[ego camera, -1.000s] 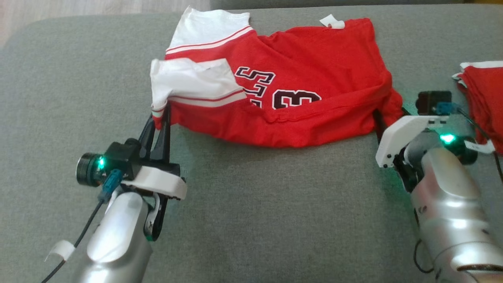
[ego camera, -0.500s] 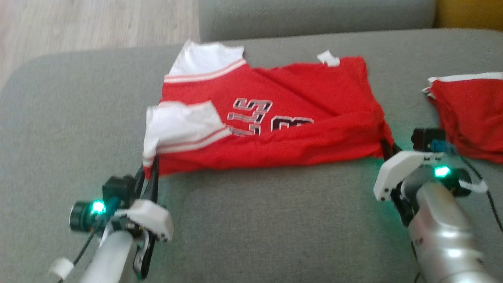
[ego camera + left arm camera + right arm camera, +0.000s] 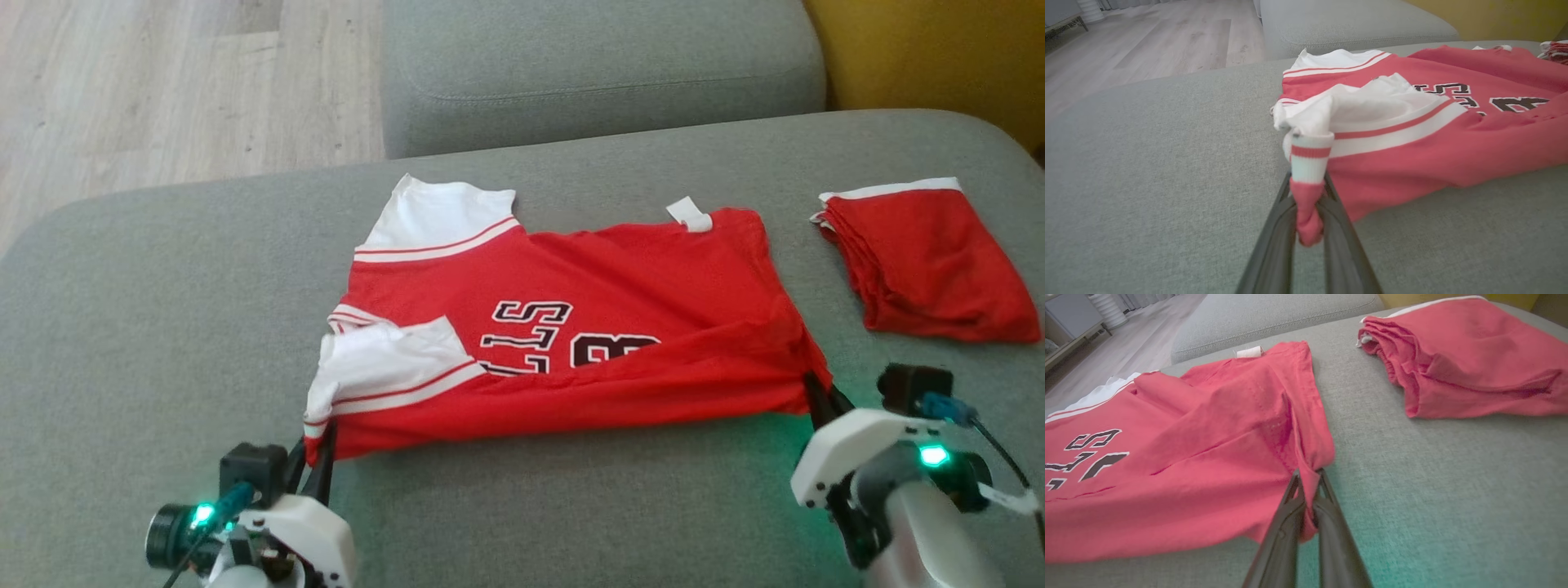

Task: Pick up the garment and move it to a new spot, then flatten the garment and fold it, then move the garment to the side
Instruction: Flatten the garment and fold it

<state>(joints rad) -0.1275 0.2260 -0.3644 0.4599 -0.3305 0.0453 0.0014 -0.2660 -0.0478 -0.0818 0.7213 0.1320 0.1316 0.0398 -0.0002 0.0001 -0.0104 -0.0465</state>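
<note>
Clamps left pincer (image 3: pixel 1308 196) on the sleeve-side near corner of the jersey (image 3: pixel 612 327), right pincer (image 3: pixel 1308 479) on its near hem corner. Lies half spread on the sofa seat (image 3: pixel 531 506), near a folded red pile (image 3: pixel 922 261). Judged mid-flatten; fold and move aside not yet done

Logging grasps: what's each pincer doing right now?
Left pincer: closed on a sleeve end of the jersey.
Right pincer: closed on the jersey's bottom corner.

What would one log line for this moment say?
left claw: shut on jersey sleeve corner | right claw: shut on jersey hem corner | folded red garment: apart, right | surface: grey cushion
</note>
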